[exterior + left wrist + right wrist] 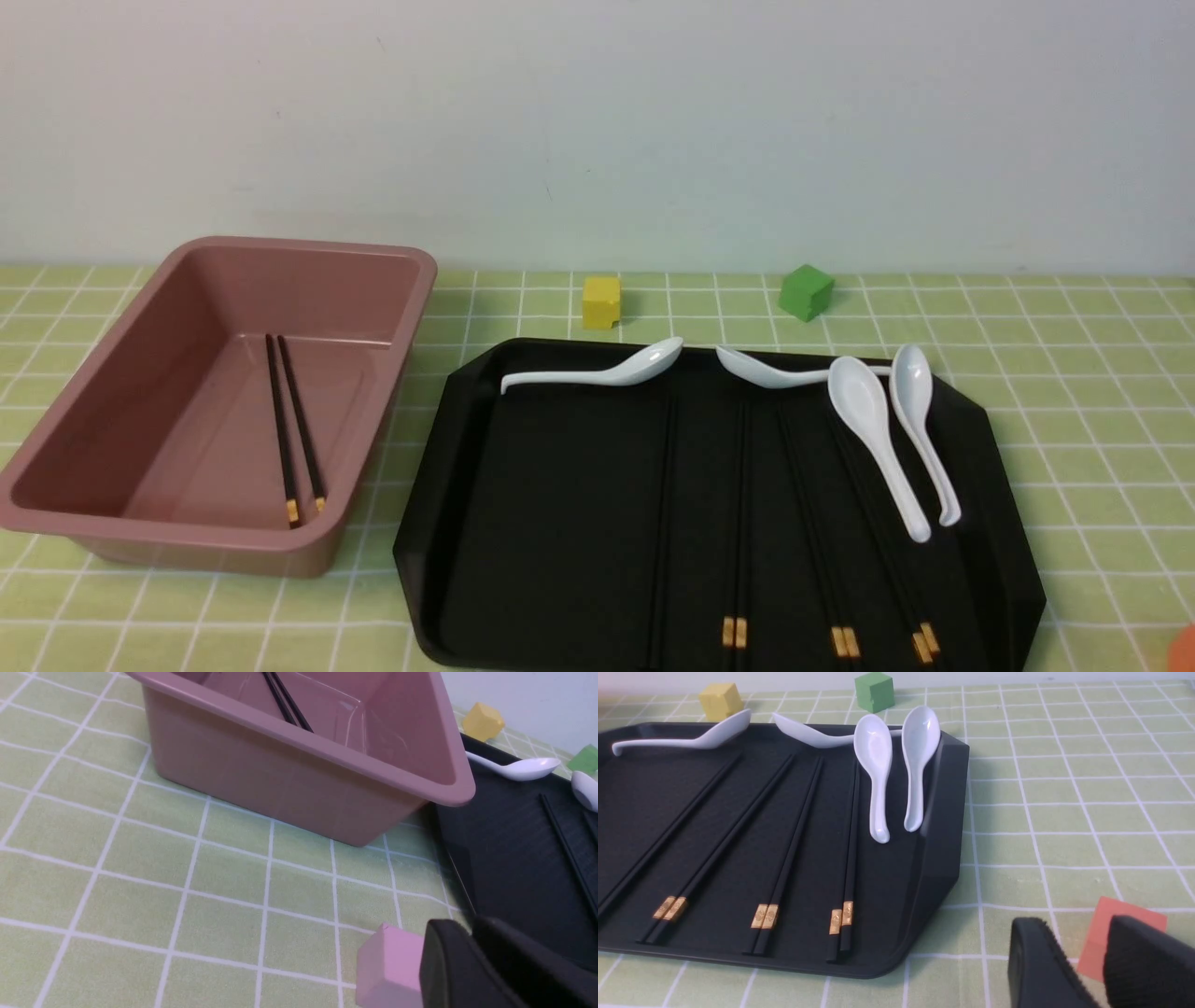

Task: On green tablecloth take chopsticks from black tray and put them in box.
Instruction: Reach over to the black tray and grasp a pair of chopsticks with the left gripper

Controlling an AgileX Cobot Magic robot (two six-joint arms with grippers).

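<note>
Since neither arm showed in the front view, only the wrist cams gave the hands. The right gripper [1076,924] had a clear gap btwn its black fingers w/ nothing in it, so it was parted & empty. The left gripper's [467,927] fingers overlapped in view, so I couldn't tell if they were parted or together.

Four pairs of long thin black chopsticks w/ gold bands [765,916] lay lengthwise in the wide glossy black plastic tray [551,504] on the yellow-green gridded tablecloth [1074,392]. One more pair [283,439] lay in the deep dusty-pink plastic box [215,551], just left of the tray.

Handling, as a judgement: light, stiff, prob. slick, and lying flat on a slick floor, so little to get under. Best taken approx mid-length, pinching across a pair so it won't tip. The rightmost pair ran close by the white ceramic spoons [873,429], so keep to its banded half.

The front view nearly lost the black sticks against the tray & cut off the leftmost pair's near end. The right wrist view separated all four pairs and showed an orange-red flat square [1120,909] by the gripper. The left wrist view alone showed a pale pink cube [387,966] beside its gripper.
</note>
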